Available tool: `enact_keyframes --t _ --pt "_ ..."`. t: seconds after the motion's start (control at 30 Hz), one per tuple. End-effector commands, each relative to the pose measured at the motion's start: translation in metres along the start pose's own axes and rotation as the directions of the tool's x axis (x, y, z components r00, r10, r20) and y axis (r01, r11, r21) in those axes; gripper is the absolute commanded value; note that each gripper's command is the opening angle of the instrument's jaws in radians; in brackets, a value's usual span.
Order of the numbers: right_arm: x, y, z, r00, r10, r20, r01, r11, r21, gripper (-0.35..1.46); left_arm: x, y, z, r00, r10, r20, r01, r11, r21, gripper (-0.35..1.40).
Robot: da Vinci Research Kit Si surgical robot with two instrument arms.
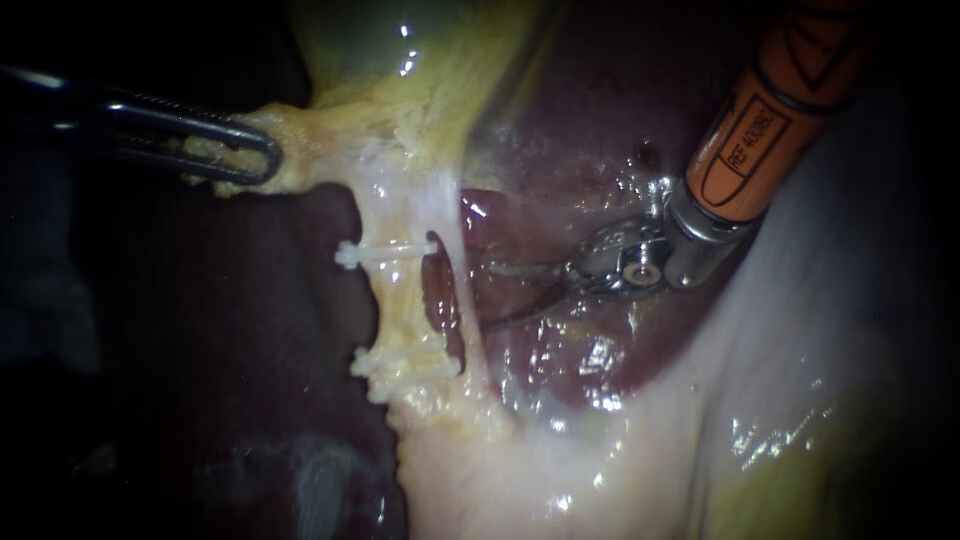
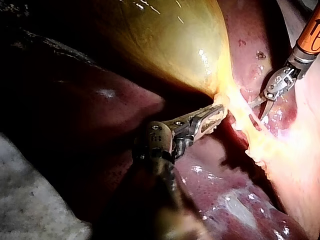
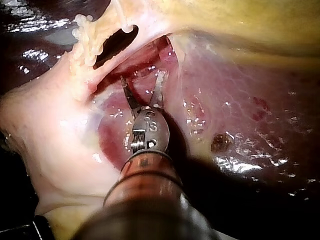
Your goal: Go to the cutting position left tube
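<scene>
- The left instrument (image 1: 262,158) comes in from the left, its jaws clamped on yellow tissue (image 1: 305,135) just under the gallbladder (image 1: 400,40).
- The left tube (image 1: 400,300) runs top to bottom in the endoscope view. An upper clip (image 1: 385,251) lies across it, with lower clips (image 1: 400,365) clustered further down. The bare stretch between them looks like the cutting site.
- A thin strand (image 1: 468,320) runs roughly parallel just to the tube's right, with a dark gap between the two.
- The right instrument (image 1: 492,297) reaches in from the upper right over the liver (image 1: 560,130). Its jaws are spread wide and hold nothing, and the tips sit just right of the strand, level with the bare stretch.
- The tube therefore lies to the left of the open jaws, its long axis crosswise to them. The right instrument is free and nearer, so the move is likely a short advance leftward. The strand stands in that path and could be caught.
</scene>
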Motion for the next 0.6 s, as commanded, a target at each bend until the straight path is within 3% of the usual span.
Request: enact_keyframes --t 0.03,0.6 --pt "0.0 0.0 0.0 1.0 0.0 0.0 0.0 1.0 0.0 1.06 0.0 0.0 0.0 1.0 0.0 0.0 0.0 1.0 0.0 -0.35" --pt "0.0001 -0.0003 -0.0002 1.0 -0.001 0.001 0.001 1.0 0.003 1.08 -0.0001 -0.0002 0.0001 1.0 0.001 0.0 -0.001 1.0 0.0 -0.35"
